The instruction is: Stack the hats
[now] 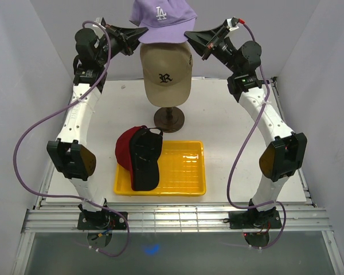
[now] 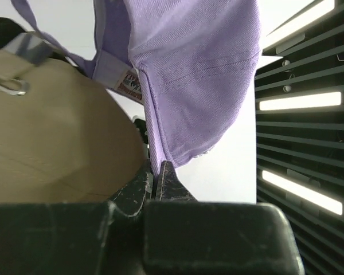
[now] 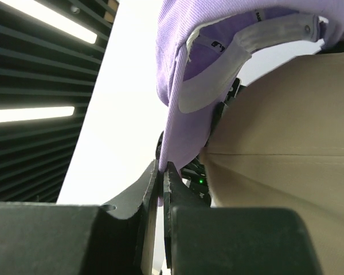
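A lavender cap (image 1: 163, 20) with a white "LA" logo hangs just above a tan cap (image 1: 167, 71) with a dark "R", which sits on a stand. My left gripper (image 1: 139, 35) is shut on the lavender cap's left edge (image 2: 200, 74). My right gripper (image 1: 187, 35) is shut on its right edge (image 3: 178, 103). The tan cap shows right below in both wrist views (image 2: 51, 137) (image 3: 286, 137). A red cap with a black underside (image 1: 145, 160) lies on its side in the yellow tray.
The yellow tray (image 1: 183, 172) sits at the near middle of the white table. The stand's round dark base (image 1: 169, 119) is just behind it. Grey walls close in left, right and back.
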`<action>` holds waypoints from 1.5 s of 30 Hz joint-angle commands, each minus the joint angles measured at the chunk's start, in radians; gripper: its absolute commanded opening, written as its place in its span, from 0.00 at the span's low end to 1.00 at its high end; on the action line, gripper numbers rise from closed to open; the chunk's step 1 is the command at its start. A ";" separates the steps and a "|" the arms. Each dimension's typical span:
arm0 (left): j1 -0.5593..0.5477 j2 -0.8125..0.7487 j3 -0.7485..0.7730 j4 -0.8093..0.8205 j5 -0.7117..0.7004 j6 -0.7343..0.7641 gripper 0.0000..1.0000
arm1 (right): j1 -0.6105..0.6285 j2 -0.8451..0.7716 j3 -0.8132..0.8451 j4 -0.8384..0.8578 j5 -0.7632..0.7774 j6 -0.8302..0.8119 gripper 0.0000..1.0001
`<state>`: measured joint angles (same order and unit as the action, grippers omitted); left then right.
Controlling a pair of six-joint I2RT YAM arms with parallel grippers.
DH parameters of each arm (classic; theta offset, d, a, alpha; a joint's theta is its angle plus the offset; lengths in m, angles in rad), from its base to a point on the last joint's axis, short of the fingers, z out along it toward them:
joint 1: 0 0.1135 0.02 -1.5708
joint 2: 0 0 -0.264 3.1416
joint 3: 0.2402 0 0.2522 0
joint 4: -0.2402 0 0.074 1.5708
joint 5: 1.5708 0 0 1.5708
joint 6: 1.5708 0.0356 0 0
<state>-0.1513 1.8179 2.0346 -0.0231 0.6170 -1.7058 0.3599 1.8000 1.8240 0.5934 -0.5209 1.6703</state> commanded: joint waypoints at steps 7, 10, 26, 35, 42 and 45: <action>-0.007 -0.065 -0.096 0.000 0.127 0.083 0.00 | 0.010 -0.136 -0.027 0.031 -0.067 -0.144 0.08; -0.005 -0.081 -0.120 0.014 0.142 0.089 0.00 | 0.007 -0.162 -0.067 0.043 -0.071 -0.152 0.08; 0.019 -0.181 -0.269 0.084 0.191 0.113 0.00 | 0.004 -0.211 -0.160 0.066 -0.125 -0.184 0.08; 0.038 -0.224 -0.338 0.104 0.214 0.132 0.00 | 0.002 -0.229 -0.209 0.062 -0.139 -0.210 0.08; 0.041 -0.253 -0.410 0.129 0.221 0.143 0.00 | -0.003 -0.234 -0.252 0.062 -0.152 -0.208 0.08; 0.042 -0.250 -0.419 0.141 0.227 0.137 0.00 | -0.009 -0.231 -0.258 0.065 -0.159 -0.204 0.08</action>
<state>-0.1139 1.6081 1.6402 0.1349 0.7559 -1.6341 0.3668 1.6226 1.5551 0.5560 -0.6819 1.4811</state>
